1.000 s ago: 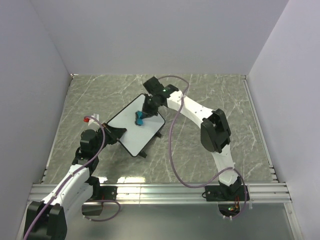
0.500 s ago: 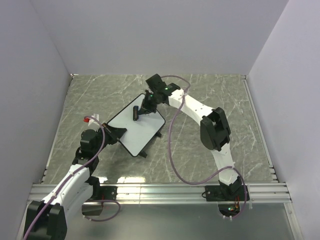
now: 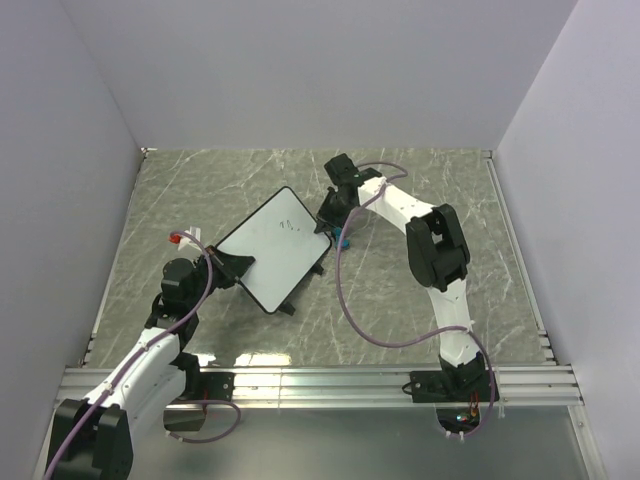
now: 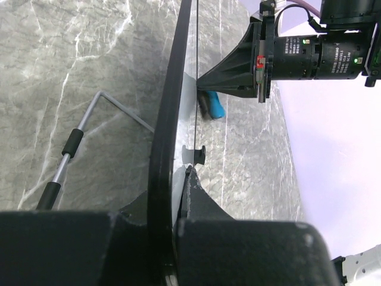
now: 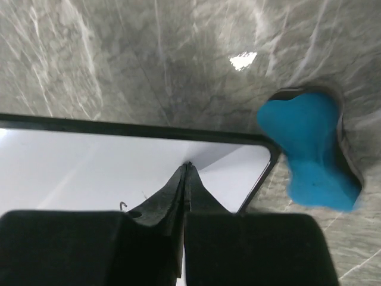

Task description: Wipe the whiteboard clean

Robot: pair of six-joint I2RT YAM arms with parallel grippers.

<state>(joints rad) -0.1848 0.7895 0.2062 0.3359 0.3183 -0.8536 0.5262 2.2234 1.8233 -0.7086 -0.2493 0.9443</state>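
The whiteboard (image 3: 268, 255) is tilted up off the table, its near left edge clamped in my shut left gripper (image 3: 238, 266). A few small black marks (image 3: 290, 224) show near its far corner. In the left wrist view the board's black frame (image 4: 166, 119) is edge-on between my fingers. The blue bow-shaped eraser (image 3: 343, 240) lies on the table just off the board's right corner; it also shows in the right wrist view (image 5: 312, 152) and the left wrist view (image 4: 213, 104). My right gripper (image 3: 329, 221) is shut and empty over that corner (image 5: 256, 155), jaws pressed together (image 5: 187, 164).
A small red-tipped plug sits on my left arm's wrist. The board's wire stand (image 4: 101, 113) hangs under it. White walls close in the marble table (image 3: 430, 290) on three sides. A metal rail (image 3: 330, 378) runs along the near edge.
My right gripper pushed the eraser off the board onto the table beside the board. The left arm has not moved.
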